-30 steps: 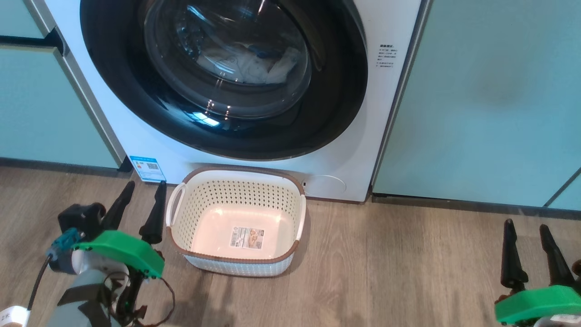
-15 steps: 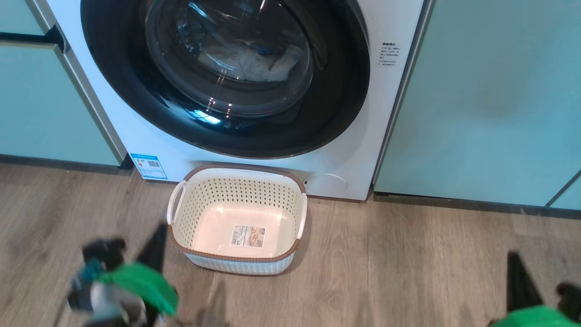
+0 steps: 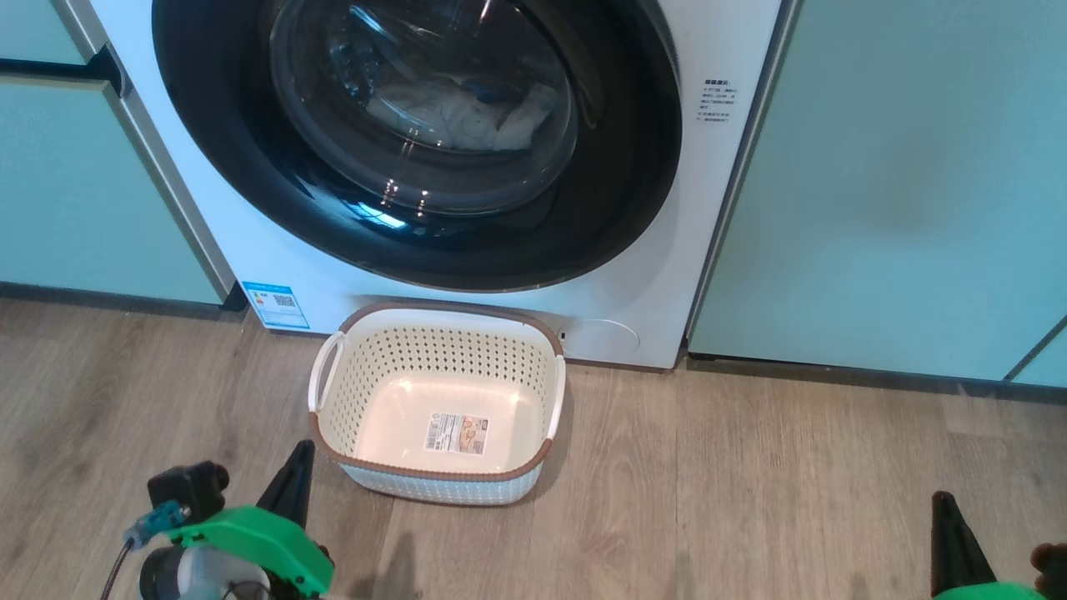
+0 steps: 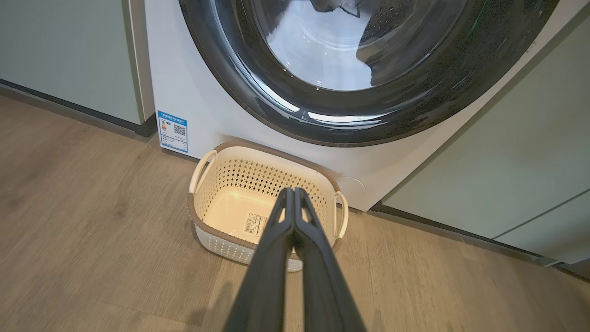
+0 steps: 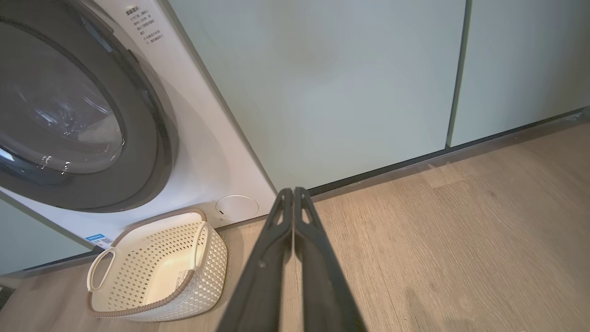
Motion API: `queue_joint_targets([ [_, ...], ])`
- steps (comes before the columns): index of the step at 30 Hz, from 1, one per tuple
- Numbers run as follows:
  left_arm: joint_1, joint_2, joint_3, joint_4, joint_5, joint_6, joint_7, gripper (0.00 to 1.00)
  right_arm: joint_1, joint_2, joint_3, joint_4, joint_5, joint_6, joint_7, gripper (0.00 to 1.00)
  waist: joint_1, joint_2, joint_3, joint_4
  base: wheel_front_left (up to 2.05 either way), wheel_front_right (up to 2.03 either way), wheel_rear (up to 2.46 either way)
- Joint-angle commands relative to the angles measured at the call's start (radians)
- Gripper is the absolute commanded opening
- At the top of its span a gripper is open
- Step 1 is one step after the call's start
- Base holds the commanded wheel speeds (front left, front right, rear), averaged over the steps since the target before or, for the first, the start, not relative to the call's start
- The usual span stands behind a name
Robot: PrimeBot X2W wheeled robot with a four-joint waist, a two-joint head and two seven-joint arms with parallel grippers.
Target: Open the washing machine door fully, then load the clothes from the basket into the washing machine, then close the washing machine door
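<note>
a grey-brown wood-look plank floor (image 3: pixel 750 483) runs across the whole lower part of the head view, its boards laid front to back. pale mint cabinets (image 3: pixel 900 167) with flat fronts stand on either side of the washer (image 3: pixel 725 208), and a dark plinth (image 3: pixel 834 371) lines their foot where they meet the floor. the washer is white and set between them. its door (image 3: pixel 642 192), a wide glossy black ring with a bulging clear centre, lies shut against the front and mirrors bright patches of room light. the basket (image 3: pixel 433 477) stands upright on the floor just in front of the washer, below the door's lower edge. its far rim is near or touching the washer's base; i cannot tell which. the clothes (image 3: pixel 467 117) lie inside the drum (image 4: pixel 392 18) behind the door's clear centre, a pale crumpled heap with a bit of blue in it. the left tool (image 4: pixel 292 190) hangs low over the floor near the basket's near left corner, its fingers pressed together on nothing. the right tool (image 5: pixel 293 189) hangs over bare floor well to the basket's right, likewise closed and empty. a paper label (image 3: pixel 456 433) lies on the basket's bottom. a blue sticker (image 3: pixel 275 304) sits low on the washer's left, a round cap (image 3: pixel 607 335) low on its right.
</note>
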Motion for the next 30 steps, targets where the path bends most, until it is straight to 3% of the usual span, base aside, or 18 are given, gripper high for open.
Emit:
queue_joint_targets([
  [1,-0.044,0.009,0.019,-0.039,-0.029,0.0,0.008,0.0,-0.052,-0.005,-0.005,-0.038,0.036,0.0,0.008,0.0,0.0,-0.0001,0.0,0.001,0.0,0.0,0.0],
  [30,-0.039,-0.024,0.061,-0.094,-0.293,0.0,0.09,0.0,-0.083,-0.01,-0.018,-0.057,0.341,0.001,0.091,0.0,0.0,-0.0001,-0.003,0.007,0.0,0.0,0.0],
])
